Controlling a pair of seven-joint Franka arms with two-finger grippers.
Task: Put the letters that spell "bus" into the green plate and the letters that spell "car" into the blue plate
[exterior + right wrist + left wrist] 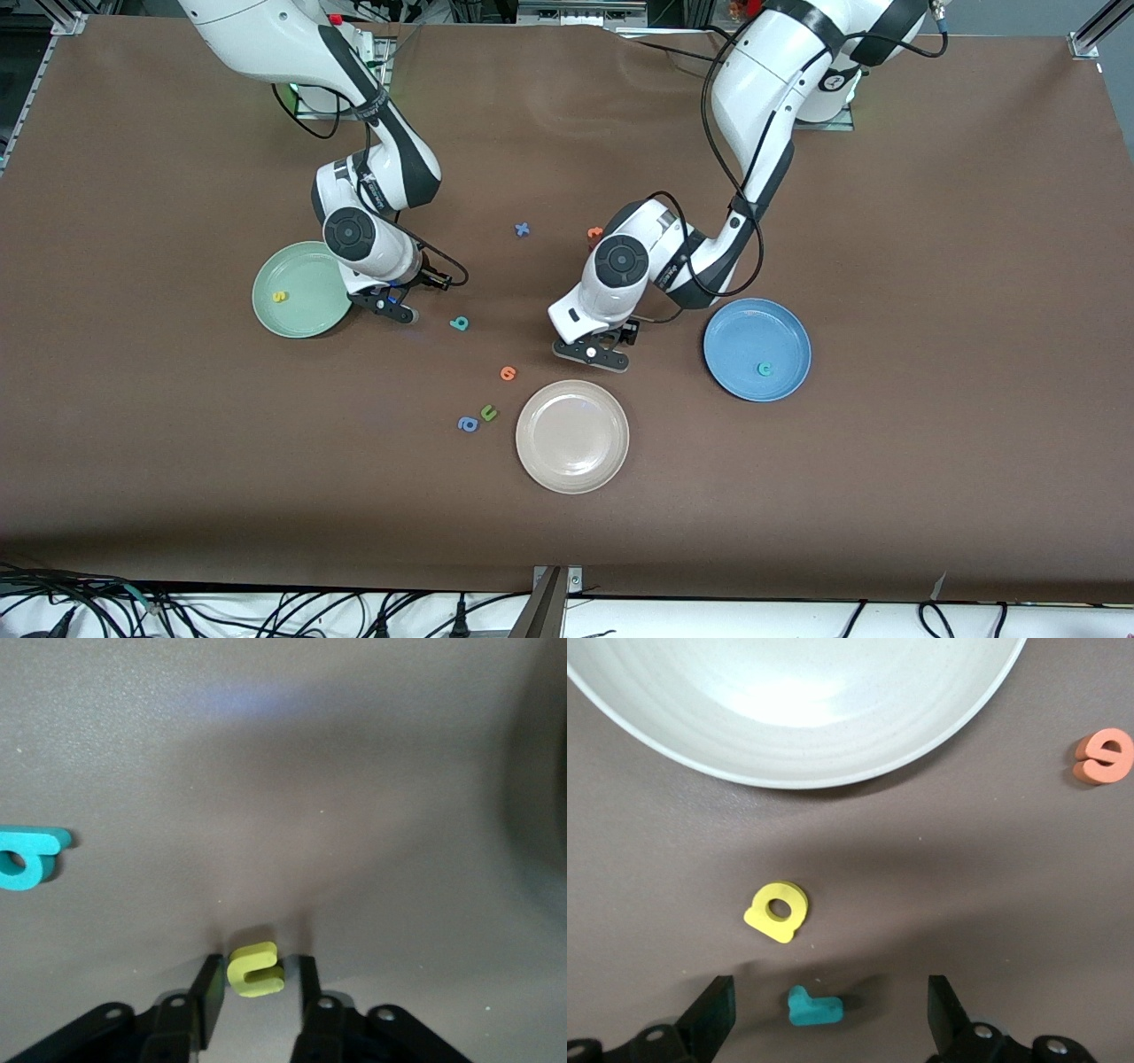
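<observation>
The right gripper, low beside the green plate, has its fingers close around the yellow "u"; whether they pinch it I cannot tell. Yellow "s" lies in that plate. The left gripper is spread wide over the teal "r", yellow "a" just beside. Teal "c" sits in the blue plate; the teal "b" lies mid-bench.

Readable signs are just the toy letters: a yellow "s" is lying in the green plate, a teal "c" is sitting in the blue plate. On the bench, a blue "x", teal "b", green "u", blue "a" and an orange letter, unclear which, are lying loose. The wrist views are showing a yellow "a", a teal "r" and a yellow "u"; arm markings are not reading legibly.
</observation>
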